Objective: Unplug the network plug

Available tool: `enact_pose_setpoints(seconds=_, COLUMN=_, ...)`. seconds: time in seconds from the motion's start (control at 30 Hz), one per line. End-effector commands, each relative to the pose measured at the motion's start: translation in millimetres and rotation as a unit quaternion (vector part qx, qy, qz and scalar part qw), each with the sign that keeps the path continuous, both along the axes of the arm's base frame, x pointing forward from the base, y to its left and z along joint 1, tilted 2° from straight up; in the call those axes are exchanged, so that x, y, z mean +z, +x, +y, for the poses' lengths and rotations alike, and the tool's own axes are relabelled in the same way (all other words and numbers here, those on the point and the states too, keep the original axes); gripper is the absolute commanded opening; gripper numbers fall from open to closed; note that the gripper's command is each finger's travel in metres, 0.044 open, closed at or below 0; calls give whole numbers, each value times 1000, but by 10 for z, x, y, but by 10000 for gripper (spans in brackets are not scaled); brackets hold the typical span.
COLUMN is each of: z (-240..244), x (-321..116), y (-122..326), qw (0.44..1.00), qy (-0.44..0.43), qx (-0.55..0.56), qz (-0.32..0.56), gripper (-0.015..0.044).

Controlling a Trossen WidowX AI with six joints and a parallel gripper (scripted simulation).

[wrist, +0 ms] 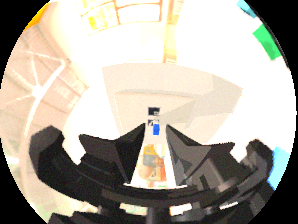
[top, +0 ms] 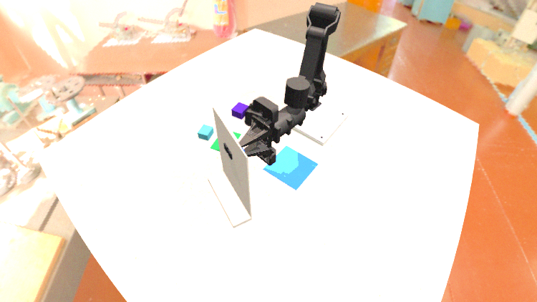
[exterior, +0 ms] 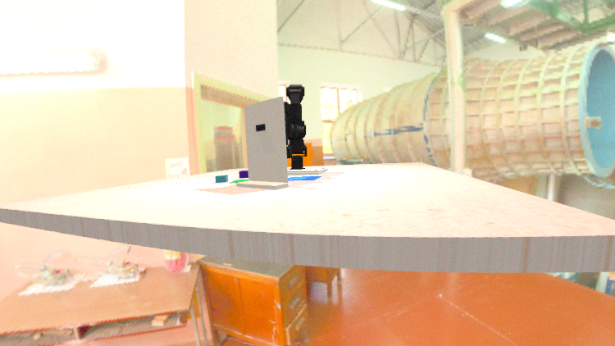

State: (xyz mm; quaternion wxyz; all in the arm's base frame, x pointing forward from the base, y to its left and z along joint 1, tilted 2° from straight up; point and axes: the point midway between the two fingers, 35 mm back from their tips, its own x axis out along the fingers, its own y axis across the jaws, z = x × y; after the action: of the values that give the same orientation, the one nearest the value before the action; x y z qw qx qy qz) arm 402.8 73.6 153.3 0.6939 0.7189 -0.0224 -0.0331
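The upright grey panel [top: 238,172] [exterior: 266,150] [wrist: 170,80] stands on its foot, with a dark opening [exterior: 260,127] on its back. In the wrist view, a dark socket opening [wrist: 153,111] shows, and below it the small blue plug [wrist: 156,130] sits at a second, partly hidden opening. My gripper [top: 243,149] [wrist: 155,126] is partly open with nothing gripped. Its fingertips are close to the panel's front, one on each side of the plug as the wrist view sees it. Contact and the tab's position cannot be made out. A blue square [top: 303,169] lies below and behind the gripper.
A green square [top: 216,145] [wrist: 267,42] lies by the panel, partly hidden in the top view. A cyan block [top: 205,132] [exterior: 221,178] and a purple block [top: 239,110] [exterior: 243,174] stand nearby. The arm's white base plate [top: 323,137] is behind the blue square.
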Motion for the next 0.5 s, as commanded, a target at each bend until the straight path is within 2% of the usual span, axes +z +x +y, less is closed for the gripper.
enact_pose_setpoints(seconds=0.0, z=4, x=10, y=29, qw=1000, qy=-1, qx=2, qz=-2, gripper=129)
enact_pose_setpoints(seconds=0.47, z=4, x=10, y=29, qw=1000, qy=-1, qx=2, qz=-2, gripper=36)
